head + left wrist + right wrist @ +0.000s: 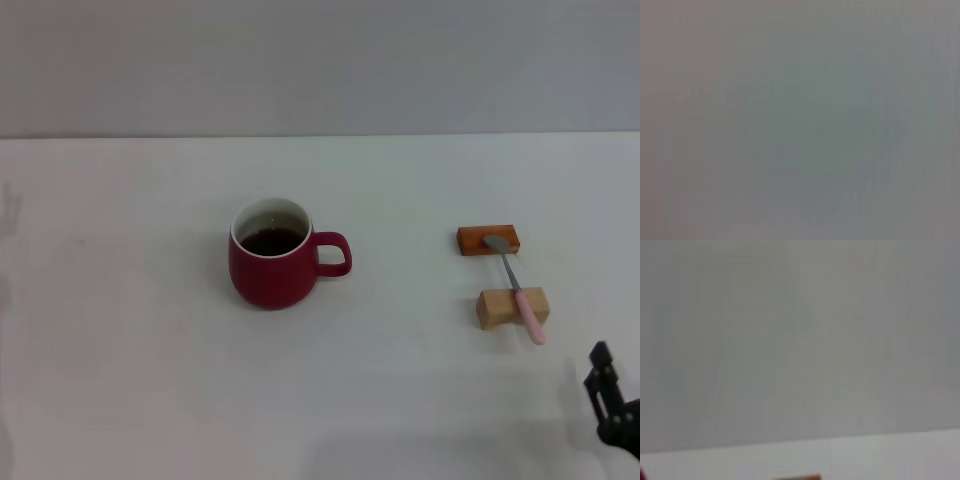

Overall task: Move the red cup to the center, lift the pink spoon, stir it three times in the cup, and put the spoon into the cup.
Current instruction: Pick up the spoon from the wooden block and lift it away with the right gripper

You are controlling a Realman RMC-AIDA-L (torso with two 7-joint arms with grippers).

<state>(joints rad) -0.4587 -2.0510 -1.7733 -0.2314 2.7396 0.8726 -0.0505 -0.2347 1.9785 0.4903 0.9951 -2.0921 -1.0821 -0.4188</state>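
1. The white table (130, 400) is being seen in the head view from near edge to far edge, with a grey wall behind the far edge.
2. The red cup (270, 270) is being shown upright, left of the table's middle and well apart from every edge; dark liquid is being held inside its white inner wall, and its loop handle is being turned toward the right edge.
3. The right gripper (603, 395) is being seen only in part, as a dark shape at the table's near right corner, apart from every object; whether its fingers are released or clenched cannot be told.
4. The tan wooden block (510, 307) is being shown toward the right edge, nearer the near edge than its partner.
5. The orange-brown block (488, 240) is being shown just beyond it, toward the far edge; a strip of it (795, 476) is also being caught in the right wrist view.
6. The pink spoon (518, 288) is being carried across both blocks, its silver bowl being rested on the orange-brown block and its pale pink handle being passed over the tan one toward the near edge.
7. The left gripper is not being shown in any view.
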